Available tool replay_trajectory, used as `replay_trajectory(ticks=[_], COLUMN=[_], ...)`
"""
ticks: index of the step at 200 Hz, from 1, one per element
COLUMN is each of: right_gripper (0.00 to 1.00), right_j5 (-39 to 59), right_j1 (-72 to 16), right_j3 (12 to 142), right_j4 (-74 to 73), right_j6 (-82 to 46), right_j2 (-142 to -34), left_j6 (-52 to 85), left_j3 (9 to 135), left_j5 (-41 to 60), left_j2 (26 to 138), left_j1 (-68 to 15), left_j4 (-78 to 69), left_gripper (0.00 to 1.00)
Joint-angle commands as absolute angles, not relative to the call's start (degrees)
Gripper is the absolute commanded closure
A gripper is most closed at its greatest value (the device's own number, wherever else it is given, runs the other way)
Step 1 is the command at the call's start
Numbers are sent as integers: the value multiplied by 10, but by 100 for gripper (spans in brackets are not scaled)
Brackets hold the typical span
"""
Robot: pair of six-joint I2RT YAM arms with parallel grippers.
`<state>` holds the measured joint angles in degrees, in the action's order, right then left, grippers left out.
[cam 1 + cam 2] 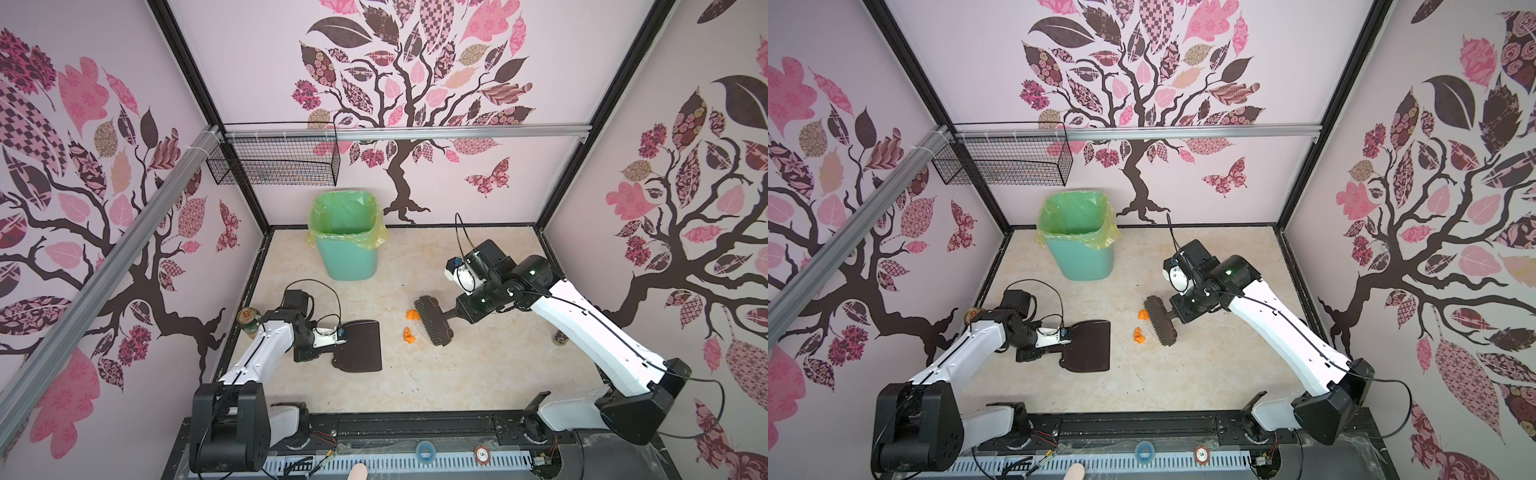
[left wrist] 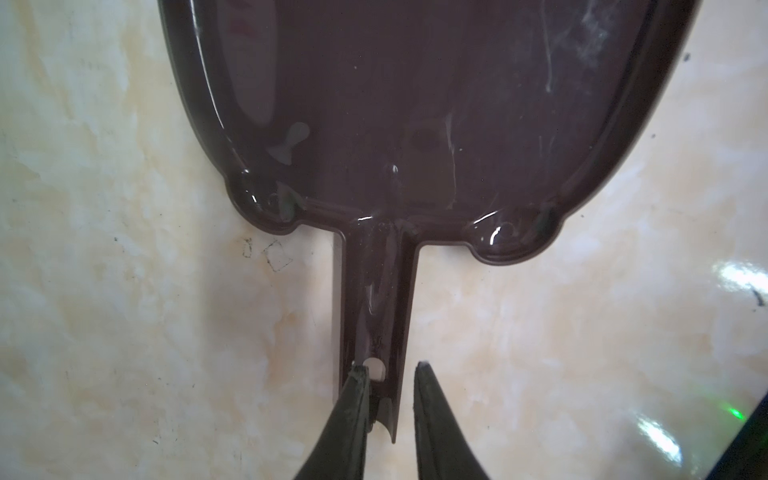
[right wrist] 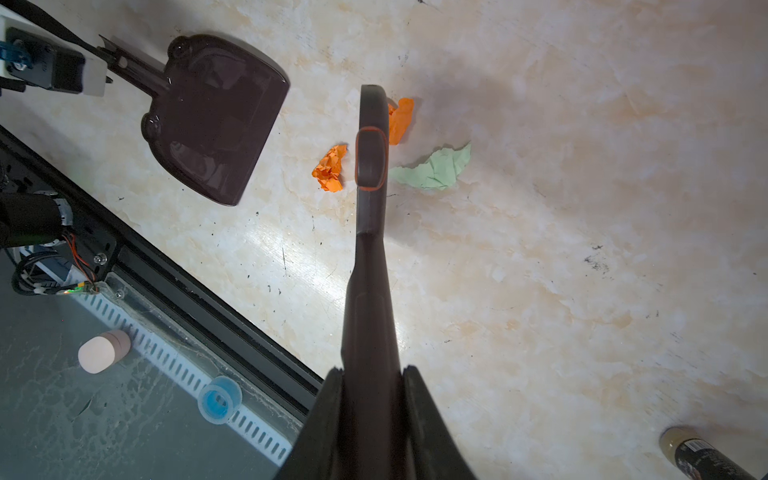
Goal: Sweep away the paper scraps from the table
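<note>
The brush [image 3: 371, 166] is clamped by its handle between the closed jaws of the right gripper [image 3: 371, 374], with its head down near the table [image 1: 478, 374]. Of the paper scraps, two orange wads [image 1: 409, 336] lie on the table between the brush head and the dustpan [image 1: 361, 345], and one of them touches the bristles in both top views. A mint-green scrap [image 3: 436, 168] lies just beside the head, on the side away from the dustpan. The fingers of the left gripper [image 2: 390, 368] flank the end of the dustpan handle, but the wrist view does not settle whether they bear on it. Hazards: a stroke toward the dustpan would likely leave the mint-green scrap behind the bristles. The light wads may roll wide of the pan mouth, which stands apart from them. An unsecured dustpan may slide when scraps are pushed against it. Containers: the dustpan holds nothing. The bin [image 1: 347, 245], lined and standing well apart at the back of the table, shows no scraps inside.
</note>
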<state>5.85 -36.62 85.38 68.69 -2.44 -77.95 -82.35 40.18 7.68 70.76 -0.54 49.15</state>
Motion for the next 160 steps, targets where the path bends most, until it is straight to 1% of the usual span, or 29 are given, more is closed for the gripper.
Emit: replay_trajectory(ticks=[1, 21, 62, 160], right_gripper=[100, 100, 100, 100], right_j5=[68, 66, 61, 65], right_j1=[-363, -364, -363, -363], right_j3=[854, 853, 853, 854], right_j4=[675, 679, 682, 674], right_j6=[-26, -25, -23, -25], right_j2=[-760, -759, -763, -777], left_j6=[-844, -843, -850, -867], left_j3=[403, 405, 403, 369], left_j5=[69, 69, 90, 85], left_j2=[726, 746, 730, 741], left_j1=[-7, -7, -7, -6], left_j4=[483, 490, 492, 471], left_gripper=[77, 78, 78, 79])
